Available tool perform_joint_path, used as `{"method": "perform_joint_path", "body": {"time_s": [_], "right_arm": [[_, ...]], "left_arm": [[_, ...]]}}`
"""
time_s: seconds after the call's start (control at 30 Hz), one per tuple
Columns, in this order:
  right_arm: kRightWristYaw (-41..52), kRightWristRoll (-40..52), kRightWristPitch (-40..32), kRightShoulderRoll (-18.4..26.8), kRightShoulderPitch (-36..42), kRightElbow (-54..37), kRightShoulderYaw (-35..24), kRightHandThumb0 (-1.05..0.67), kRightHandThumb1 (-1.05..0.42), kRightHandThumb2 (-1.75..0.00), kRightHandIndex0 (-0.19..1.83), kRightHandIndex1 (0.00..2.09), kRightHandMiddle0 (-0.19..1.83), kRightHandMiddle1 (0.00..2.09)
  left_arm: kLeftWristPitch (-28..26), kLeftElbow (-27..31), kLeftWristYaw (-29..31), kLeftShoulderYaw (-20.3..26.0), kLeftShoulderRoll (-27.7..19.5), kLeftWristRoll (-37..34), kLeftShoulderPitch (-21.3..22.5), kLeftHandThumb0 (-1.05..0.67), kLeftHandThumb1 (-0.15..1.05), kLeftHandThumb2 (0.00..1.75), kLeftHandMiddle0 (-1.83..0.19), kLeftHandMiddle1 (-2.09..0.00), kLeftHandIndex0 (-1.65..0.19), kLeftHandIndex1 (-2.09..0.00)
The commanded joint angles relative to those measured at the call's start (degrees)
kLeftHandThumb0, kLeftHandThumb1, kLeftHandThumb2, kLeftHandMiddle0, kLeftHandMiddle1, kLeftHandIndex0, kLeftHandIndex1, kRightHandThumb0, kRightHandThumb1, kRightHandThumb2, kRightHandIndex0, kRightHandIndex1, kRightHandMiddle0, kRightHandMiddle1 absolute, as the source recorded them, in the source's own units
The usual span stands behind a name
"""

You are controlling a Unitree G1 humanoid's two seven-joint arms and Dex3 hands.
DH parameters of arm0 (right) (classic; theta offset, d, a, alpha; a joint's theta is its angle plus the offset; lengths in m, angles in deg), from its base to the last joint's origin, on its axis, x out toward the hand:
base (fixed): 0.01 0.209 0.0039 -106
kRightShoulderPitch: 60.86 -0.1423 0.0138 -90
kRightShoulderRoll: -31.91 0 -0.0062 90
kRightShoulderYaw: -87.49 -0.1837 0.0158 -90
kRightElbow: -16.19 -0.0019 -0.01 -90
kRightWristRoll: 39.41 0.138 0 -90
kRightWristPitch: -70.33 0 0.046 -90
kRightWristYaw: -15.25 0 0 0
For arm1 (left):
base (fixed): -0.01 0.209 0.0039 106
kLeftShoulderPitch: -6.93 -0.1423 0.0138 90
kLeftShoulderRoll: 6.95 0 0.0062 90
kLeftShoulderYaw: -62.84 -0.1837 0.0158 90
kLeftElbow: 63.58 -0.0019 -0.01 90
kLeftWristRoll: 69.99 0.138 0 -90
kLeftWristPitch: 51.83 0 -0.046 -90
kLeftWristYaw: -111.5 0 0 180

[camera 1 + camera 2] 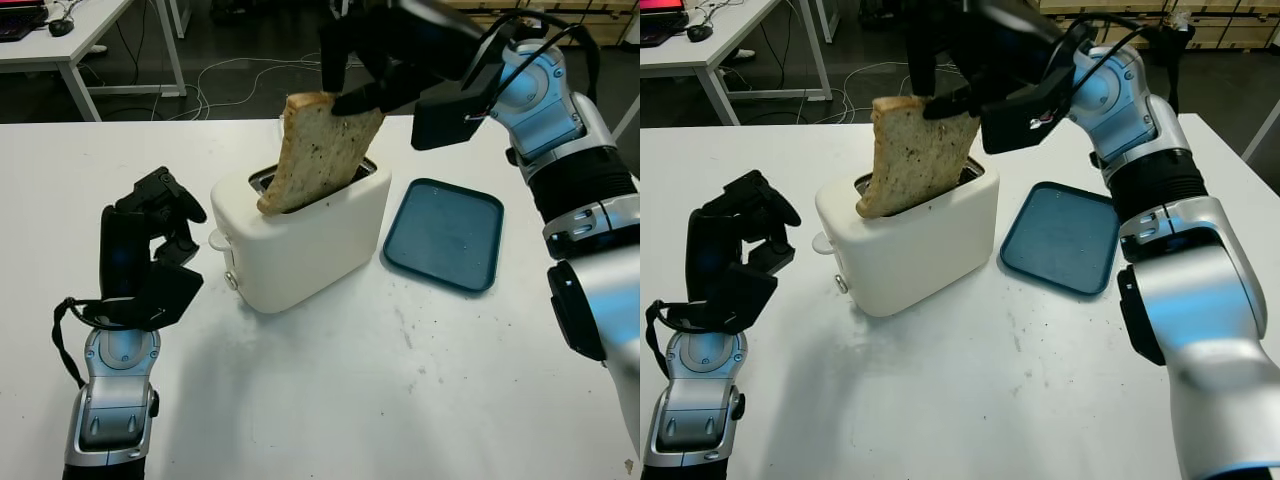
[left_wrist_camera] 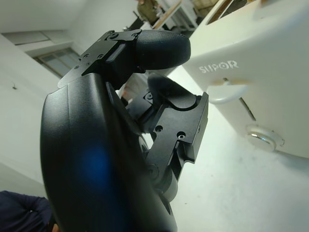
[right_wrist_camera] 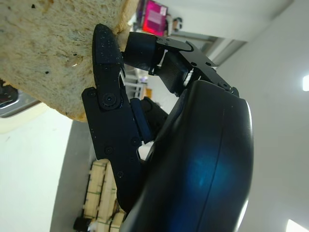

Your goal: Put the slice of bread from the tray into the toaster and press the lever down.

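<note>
The bread slice [image 1: 322, 150] was pinched at its top edge by the right hand [image 1: 375, 85], tilted, its lower corner entering the toaster [image 1: 300, 235] slot. It should be uprighted before release. The left hand [image 1: 150, 240], curled and empty, was noted at nine o'clock of the toaster.

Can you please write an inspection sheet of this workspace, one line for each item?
Surface: white table, small dark specks.
Job's things: slice of bread tilted, lower end in the slot of the white toaster; lever not pressed; blue tray empty, beside the toaster.
Clutter: nothing seen.
Robot hands: right robot hand grips the bread's top edge; left robot hand curled, holds nothing, beside the toaster.
Cables: loose cables on the floor behind.
Surroundings: another desk.
</note>
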Motion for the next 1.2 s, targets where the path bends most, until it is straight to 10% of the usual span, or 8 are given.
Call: {"method": "perform_joint_path", "body": {"time_s": [0.0, 1.17], "right_arm": [[-1.5, -1.6, 1.5, 0.5, 0.5, 0.8, 0.6, -0.45, -0.92, -0.42, 1.11, 1.75, 0.84, 1.75], [-19.3, -20.0, 8.5, 4.1, -6.9, 1.9, 9.4, -0.49, -0.92, -0.42, 1.15, 1.75, 0.9, 1.75]], "left_arm": [[0.4, 0.4, -0.4, 0.0, 0.2, 0.4, -0.3, 0.04, 0.76, 1.05, -1.08, -1.75, -0.73, -1.75], [0.8, 0.5, -0.4, -0.1, 0.7, 0.3, -1.0, 0.04, 0.76, 1.06, -1.08, -1.75, -0.73, -1.75]]}}
